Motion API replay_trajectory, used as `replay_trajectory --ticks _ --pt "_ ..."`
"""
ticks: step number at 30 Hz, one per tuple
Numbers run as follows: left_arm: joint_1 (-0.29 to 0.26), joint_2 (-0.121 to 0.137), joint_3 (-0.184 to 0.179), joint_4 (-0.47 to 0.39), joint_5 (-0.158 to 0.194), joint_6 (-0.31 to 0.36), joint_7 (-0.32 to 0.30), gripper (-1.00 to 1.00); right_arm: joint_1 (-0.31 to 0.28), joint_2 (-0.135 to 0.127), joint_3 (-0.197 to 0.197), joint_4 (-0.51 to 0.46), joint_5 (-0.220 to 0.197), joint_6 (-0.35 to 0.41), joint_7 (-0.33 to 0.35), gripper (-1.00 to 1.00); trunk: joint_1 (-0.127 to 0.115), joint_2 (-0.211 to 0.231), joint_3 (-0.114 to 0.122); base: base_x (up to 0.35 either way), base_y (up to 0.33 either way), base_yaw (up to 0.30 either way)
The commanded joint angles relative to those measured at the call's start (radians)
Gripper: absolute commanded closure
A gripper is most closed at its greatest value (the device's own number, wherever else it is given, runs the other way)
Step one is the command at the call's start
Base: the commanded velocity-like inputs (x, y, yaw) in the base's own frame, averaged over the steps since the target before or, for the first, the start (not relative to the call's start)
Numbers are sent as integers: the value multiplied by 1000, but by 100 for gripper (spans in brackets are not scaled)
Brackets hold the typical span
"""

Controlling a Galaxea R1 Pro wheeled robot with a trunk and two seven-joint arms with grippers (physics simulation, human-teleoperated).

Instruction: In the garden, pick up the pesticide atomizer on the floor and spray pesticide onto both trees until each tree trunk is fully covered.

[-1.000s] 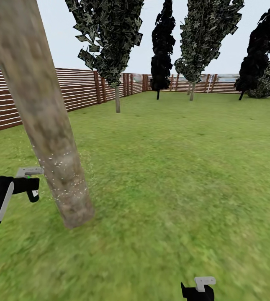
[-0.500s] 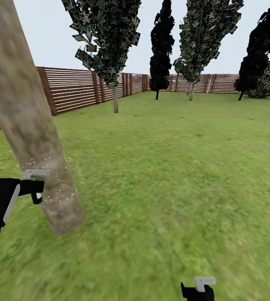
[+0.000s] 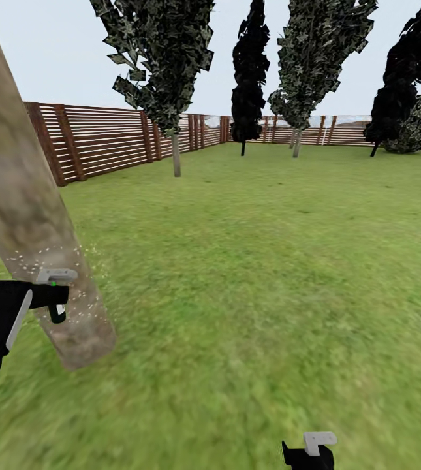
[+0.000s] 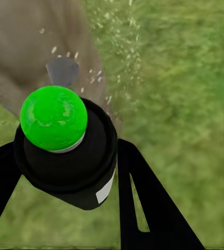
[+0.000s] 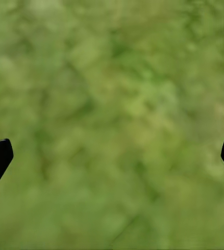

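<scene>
Your left gripper (image 4: 65,172) clamps the green-capped atomizer (image 4: 65,151) – white specks (image 3: 79,261) dot the trunk (image 3: 34,222) at head-view left; right gripper (image 5: 112,156) fingertips spread over grass (image 5: 112,104).

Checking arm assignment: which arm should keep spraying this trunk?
Left. The left gripper holds the green-capped atomizer right beside the speckled tree trunk; the right gripper is open over grass.

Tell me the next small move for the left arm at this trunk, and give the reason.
Probably lower the left gripper, shut on the atomizer, to aim a little lower. The white specks form just a band on the tree trunk near nozzle height; the bark below looks bare. The right gripper hangs open over grass.
</scene>
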Motion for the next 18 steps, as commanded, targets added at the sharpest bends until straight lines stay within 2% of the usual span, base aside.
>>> replay_trajectory --ticks 1,3,4,12,15,18 --pt "0 -1 -1 32 3 -1 0 100 0 0 0 0 0 0 0 -100 0 0 0 148 -266 0" --pt "0 -7 -1 98 4 -77 0 100 0 0 0 0 1 0 0 -100 0 0 0 152 -264 0" --pt "0 -22 -2 126 -1 -118 2 100 0 0 0 0 1 0 0 -100 0 0 0 160 -259 0" --pt "0 -24 -1 138 -2 -128 4 100 0 0 0 0 0 0 0 -100 0 0 0 162 -257 0" --pt "0 -25 -1 222 3 -139 4 100 0 0 0 0 1 0 0 -100 0 0 0 158 -256 0" --pt "0 -26 -2 292 5 -223 -2 100 0 0 0 0 1 0 0 -100 0 0 0 56 -265 0"
